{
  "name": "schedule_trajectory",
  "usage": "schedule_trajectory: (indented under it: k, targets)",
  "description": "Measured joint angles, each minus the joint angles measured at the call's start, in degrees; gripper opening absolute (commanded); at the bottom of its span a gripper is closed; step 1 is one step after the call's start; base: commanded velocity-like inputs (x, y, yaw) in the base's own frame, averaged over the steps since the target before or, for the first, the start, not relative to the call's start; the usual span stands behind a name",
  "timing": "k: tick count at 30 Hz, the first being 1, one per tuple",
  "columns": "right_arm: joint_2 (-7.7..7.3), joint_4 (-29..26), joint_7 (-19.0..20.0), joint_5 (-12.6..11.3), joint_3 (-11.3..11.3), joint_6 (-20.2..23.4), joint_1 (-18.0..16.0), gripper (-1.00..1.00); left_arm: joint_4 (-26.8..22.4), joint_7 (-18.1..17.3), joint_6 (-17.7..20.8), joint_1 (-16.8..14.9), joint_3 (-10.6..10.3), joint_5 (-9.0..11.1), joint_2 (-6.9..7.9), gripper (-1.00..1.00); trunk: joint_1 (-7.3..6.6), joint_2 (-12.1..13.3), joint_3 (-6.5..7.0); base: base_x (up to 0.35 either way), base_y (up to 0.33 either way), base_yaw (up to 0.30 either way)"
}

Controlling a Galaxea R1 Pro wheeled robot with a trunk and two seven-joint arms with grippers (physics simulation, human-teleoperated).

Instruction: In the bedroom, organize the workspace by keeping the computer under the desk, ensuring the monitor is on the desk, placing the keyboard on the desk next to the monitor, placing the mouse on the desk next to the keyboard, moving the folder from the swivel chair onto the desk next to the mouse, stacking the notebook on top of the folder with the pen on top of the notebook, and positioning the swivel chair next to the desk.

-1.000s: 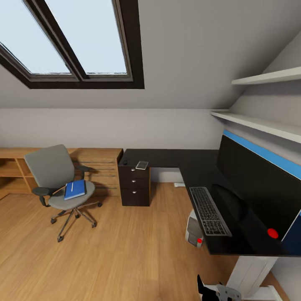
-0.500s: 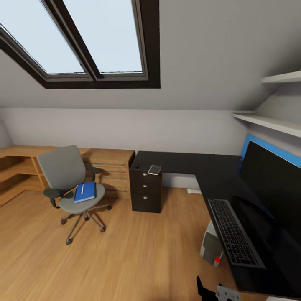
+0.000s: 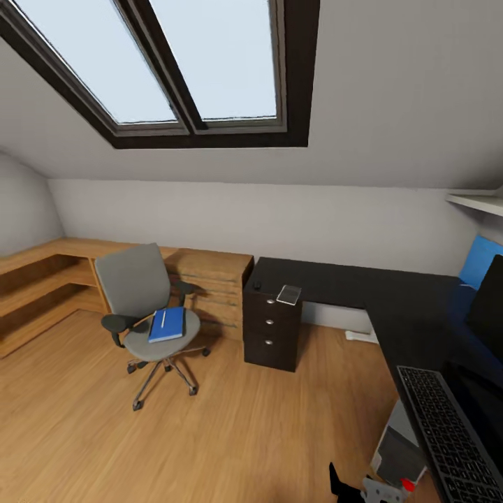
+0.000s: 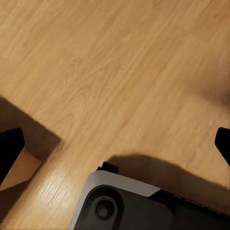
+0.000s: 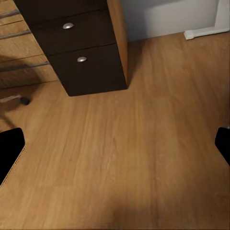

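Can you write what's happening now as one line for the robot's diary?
chair: apart from desk | folder: on chair seat | keyboard: on desk | both pincers: open, empty

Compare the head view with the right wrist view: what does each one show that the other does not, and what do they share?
Head view: the swivel chair with the blue folder and white pen on its seat, the keyboard on the black desk, and the skylights.
Right wrist view: the right tool, its two dark fingertips wide apart above the floor.
Shared: the dark drawer unit with round silver knobs, and the light wood floor.
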Motion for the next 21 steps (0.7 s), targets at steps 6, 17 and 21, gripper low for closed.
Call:
schedule_trajectory:
  k: [6,17,21]
  targets:
    - [0.00,0.0,0.1,0.0,-0.1,0.0,0.0,1.00,0.0,0.0,0.0,0.0,0.0,0.0,-0.02,1.00,0.00,0.0,0.00,0.323,0.113,0.056]
    - [-0.04,0.6,0.1,0.0,-0.1,0.0,0.0,1.00,0.0,0.0,0.0,0.0,0.0,0.0,-0.03,1.00,0.00,0.0,0.00,0.333,0.008,0.003]
    - [-0.02,0.7,0.2,-0.1,-0.1,0.1,0.0,1.00,0.0,0.0,0.0,0.0,0.0,0.0,-0.03,1.00,0.00,0.0,0.00,0.334,0.000,0.000]
